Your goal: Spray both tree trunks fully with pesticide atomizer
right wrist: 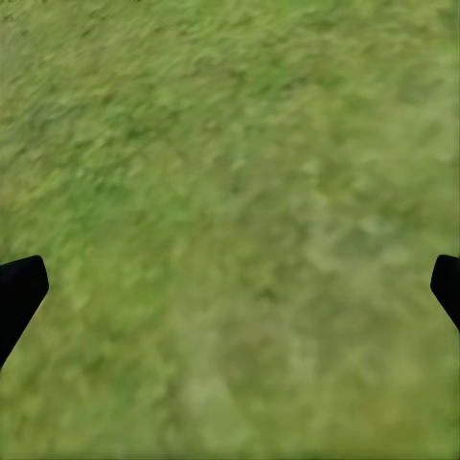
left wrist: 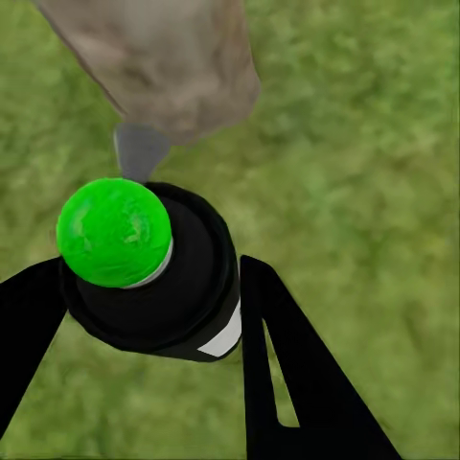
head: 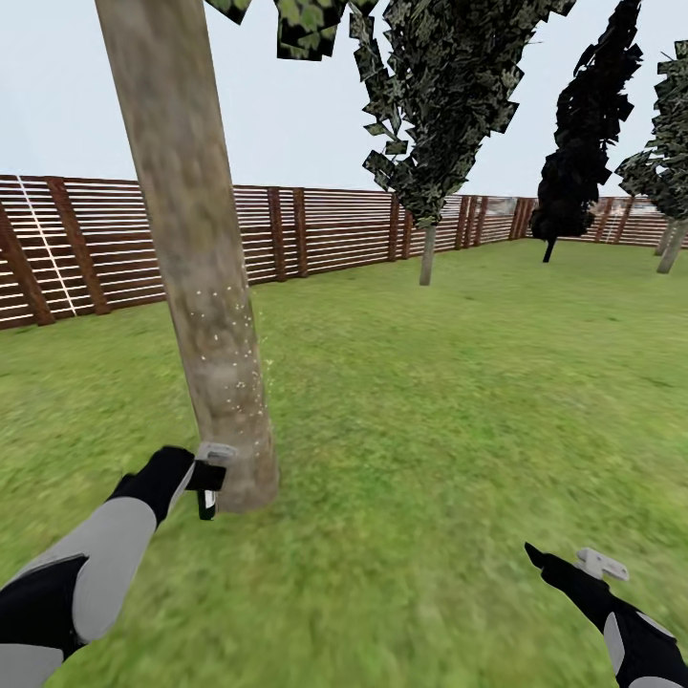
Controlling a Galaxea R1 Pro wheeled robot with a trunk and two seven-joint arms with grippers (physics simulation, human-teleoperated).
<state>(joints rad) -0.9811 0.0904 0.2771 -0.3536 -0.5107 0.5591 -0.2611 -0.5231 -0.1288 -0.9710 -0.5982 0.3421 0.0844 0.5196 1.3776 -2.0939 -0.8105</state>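
head view: left gripper (head: 208,478) holds pesticide atomizer (head: 207,500) against the tree trunk (head: 196,258) base; right gripper (head: 564,562) low over lawn (head: 430,401), well apart from trunk. left wrist: fingers (left wrist: 287,374) clamped on atomizer near trunk. right wrist: fingertips (right wrist: 21,292) spread wide over grass.

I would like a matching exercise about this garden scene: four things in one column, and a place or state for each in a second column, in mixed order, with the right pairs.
Things:
1. left gripper
2. right gripper
3. tree trunk
4. wooden fence

Places or states:
A. stands along the far edge of the lawn
B. open, with grass below it
C. shut on the pesticide atomizer
D. speckled with small white dots, right by the atomizer

Pairs: 1-C, 2-B, 3-D, 4-A
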